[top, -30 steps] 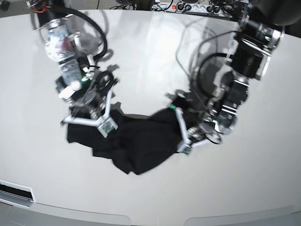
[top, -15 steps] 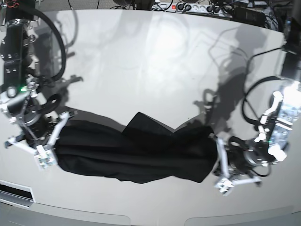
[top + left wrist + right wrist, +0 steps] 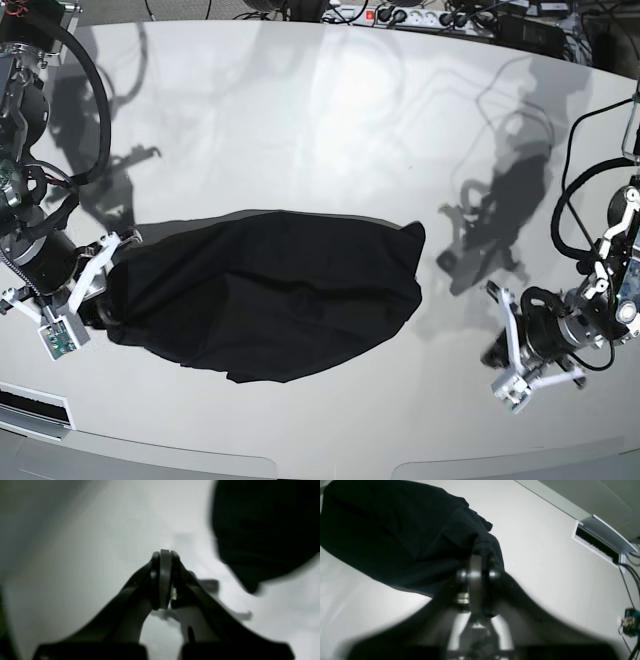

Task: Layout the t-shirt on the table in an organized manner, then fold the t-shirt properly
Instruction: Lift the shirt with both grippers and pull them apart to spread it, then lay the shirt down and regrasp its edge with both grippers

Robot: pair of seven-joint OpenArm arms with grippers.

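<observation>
On the table (image 3: pixel 300 120), crumpled t-shirt (image 3: pixel 270 295)

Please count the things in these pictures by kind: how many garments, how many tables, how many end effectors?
Plain black soft fabric t-shirt: 1
Glossy white table: 1
End effectors: 2, left end effector and right end effector
Total: 4
</observation>
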